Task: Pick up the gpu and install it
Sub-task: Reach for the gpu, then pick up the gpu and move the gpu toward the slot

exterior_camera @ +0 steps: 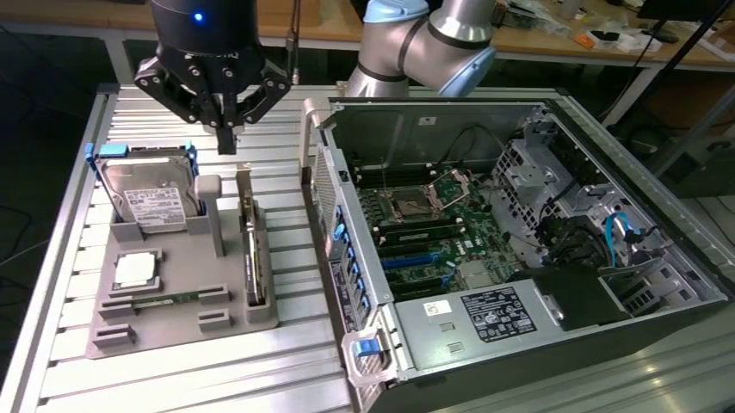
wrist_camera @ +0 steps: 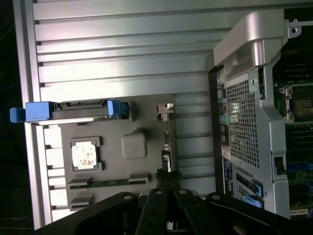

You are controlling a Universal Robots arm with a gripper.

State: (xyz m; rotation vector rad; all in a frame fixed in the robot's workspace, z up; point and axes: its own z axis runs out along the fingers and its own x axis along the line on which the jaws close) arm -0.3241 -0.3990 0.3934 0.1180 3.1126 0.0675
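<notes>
The gpu [exterior_camera: 250,254] stands on its edge in a slot along the right side of the grey holder [exterior_camera: 172,318], seen in the exterior view as a thin card with a silver end. My gripper [exterior_camera: 226,138] hangs well above the holder's far end, a little behind the gpu, with its fingers shut together and nothing between them. In the wrist view the gpu [wrist_camera: 168,142] appears edge-on as a narrow strip, and my gripper [wrist_camera: 165,177] points down toward one end of it.
The holder also carries a hard drive [exterior_camera: 150,202] with blue rails, a processor chip [exterior_camera: 134,271] and a memory stick [exterior_camera: 172,298]. On the exterior view's right an open computer case [exterior_camera: 505,249] shows its motherboard [exterior_camera: 425,232]. Everything rests on a ribbed metal table [exterior_camera: 230,370].
</notes>
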